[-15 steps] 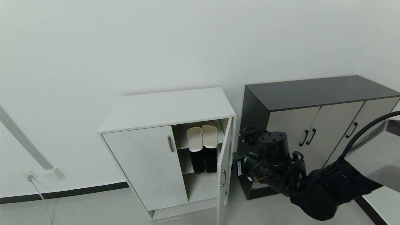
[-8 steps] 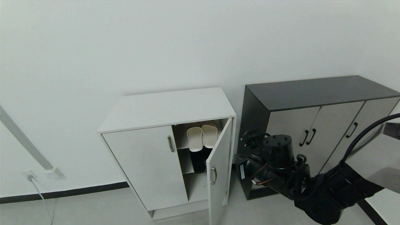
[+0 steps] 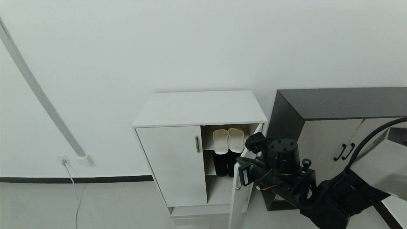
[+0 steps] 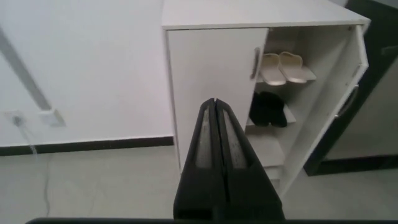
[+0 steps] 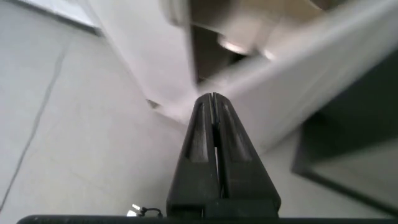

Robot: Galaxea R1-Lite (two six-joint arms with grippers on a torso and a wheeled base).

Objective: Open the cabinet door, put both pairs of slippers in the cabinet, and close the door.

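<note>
Slippers [image 3: 228,141], white pair above black, sit inside the cabinet [image 3: 197,108], whose right door [image 3: 241,197] hangs half open. The left gripper [image 4: 214,102] and right gripper [image 5: 212,98] are pinched closed on nothing. A crooked push from the right one could slip off the door and leave a gap.

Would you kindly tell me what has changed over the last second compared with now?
The head view itself shifted, so everything sits further right in the picture. Beyond that, the cabinet's right door swung partway toward shut, and the right claw came in close to its outer face. The white slippers and black slippers stayed on their shelves, and the left door stayed shut.
</note>
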